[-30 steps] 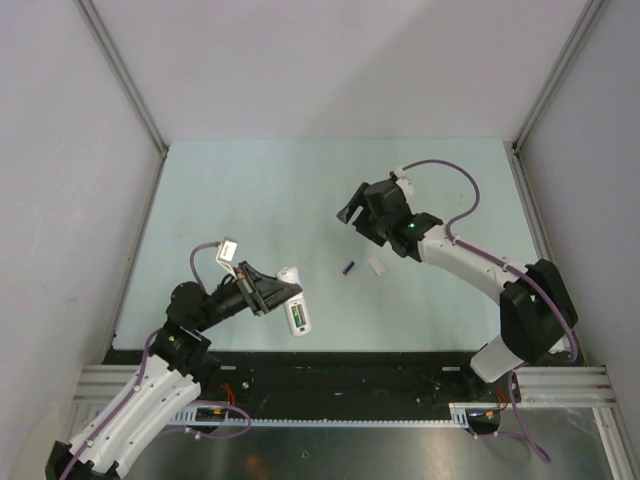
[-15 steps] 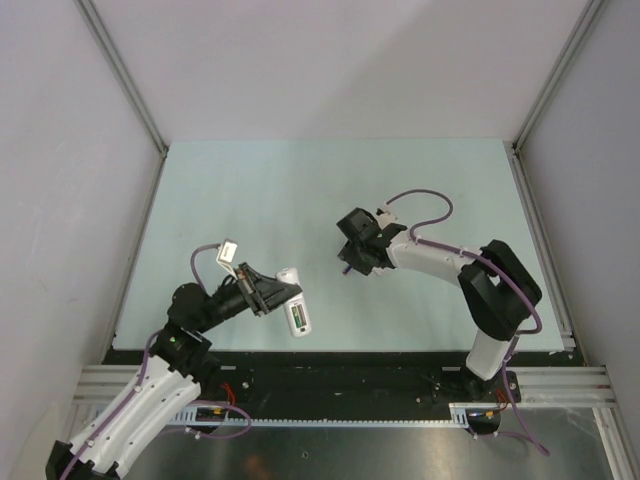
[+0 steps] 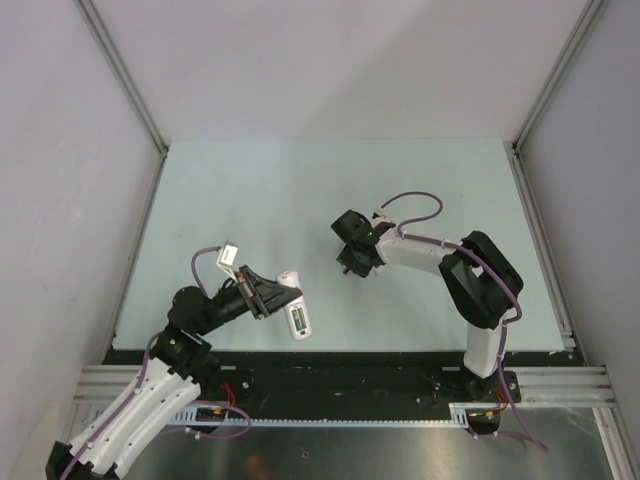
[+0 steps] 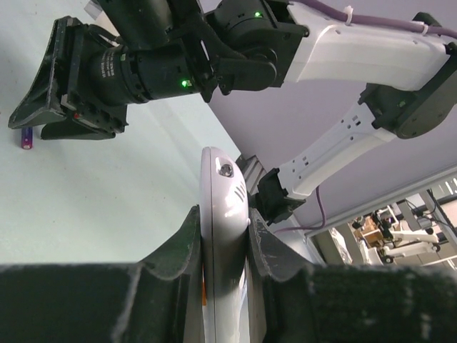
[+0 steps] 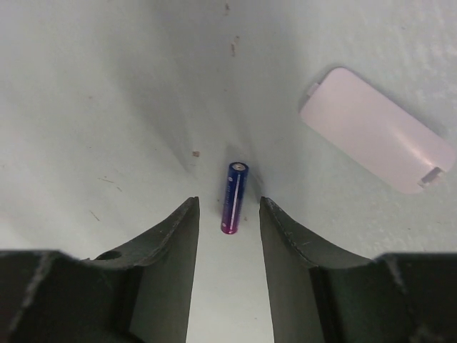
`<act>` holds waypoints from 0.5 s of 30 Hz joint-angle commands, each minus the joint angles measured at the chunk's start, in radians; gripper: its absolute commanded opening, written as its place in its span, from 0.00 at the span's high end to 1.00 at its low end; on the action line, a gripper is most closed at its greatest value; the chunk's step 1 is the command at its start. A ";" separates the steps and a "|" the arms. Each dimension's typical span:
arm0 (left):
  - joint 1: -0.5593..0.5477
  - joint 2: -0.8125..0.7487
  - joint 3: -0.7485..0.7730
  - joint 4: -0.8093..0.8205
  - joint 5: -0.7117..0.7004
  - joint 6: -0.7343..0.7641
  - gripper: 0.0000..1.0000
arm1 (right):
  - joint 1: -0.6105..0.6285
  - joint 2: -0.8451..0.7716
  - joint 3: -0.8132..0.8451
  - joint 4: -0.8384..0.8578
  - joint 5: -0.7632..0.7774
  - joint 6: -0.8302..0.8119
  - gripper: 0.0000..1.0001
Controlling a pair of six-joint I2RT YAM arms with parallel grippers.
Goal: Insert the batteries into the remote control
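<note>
My left gripper (image 3: 283, 291) is shut on the white remote control (image 3: 296, 312), held off the table with its open back up. A green battery (image 3: 298, 320) lies in the recess. In the left wrist view the remote (image 4: 223, 193) stands edge-on between the two fingers. The dark purple-blue battery (image 5: 234, 187) lies on the table. My right gripper (image 5: 228, 206) is low over it and open, one fingertip on each side and a gap to each. From the left wrist this battery (image 4: 26, 138) shows just under the right gripper (image 4: 50, 118).
The remote's white battery cover (image 5: 375, 128) lies flat on the table a short way right of the purple-blue battery. The right arm (image 3: 440, 255) stretches across the table's middle. Grey walls close in the pale green table (image 3: 300, 190) on three sides.
The right arm swung in and down over the purple-blue battery, and its jaws narrowed around it. The left arm and the remote have stayed put.
</note>
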 commanded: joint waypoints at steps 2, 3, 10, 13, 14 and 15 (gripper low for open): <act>-0.007 -0.013 -0.001 0.045 -0.013 -0.013 1.00 | -0.002 0.032 0.060 -0.025 0.036 -0.010 0.57; -0.007 -0.013 -0.003 0.047 -0.013 -0.014 1.00 | -0.003 0.035 0.063 -0.028 0.036 -0.013 0.59; -0.007 -0.018 -0.007 0.045 -0.019 -0.014 1.00 | -0.006 0.059 0.068 -0.068 0.055 -0.031 0.61; -0.007 -0.019 -0.010 0.047 -0.021 -0.016 1.00 | -0.014 0.061 0.066 -0.078 0.062 -0.042 0.61; -0.009 -0.019 -0.012 0.047 -0.022 -0.014 1.00 | -0.019 0.059 0.068 -0.079 0.062 -0.043 0.60; -0.009 -0.019 -0.013 0.045 -0.021 -0.016 1.00 | -0.022 0.059 0.068 -0.082 0.062 -0.045 0.60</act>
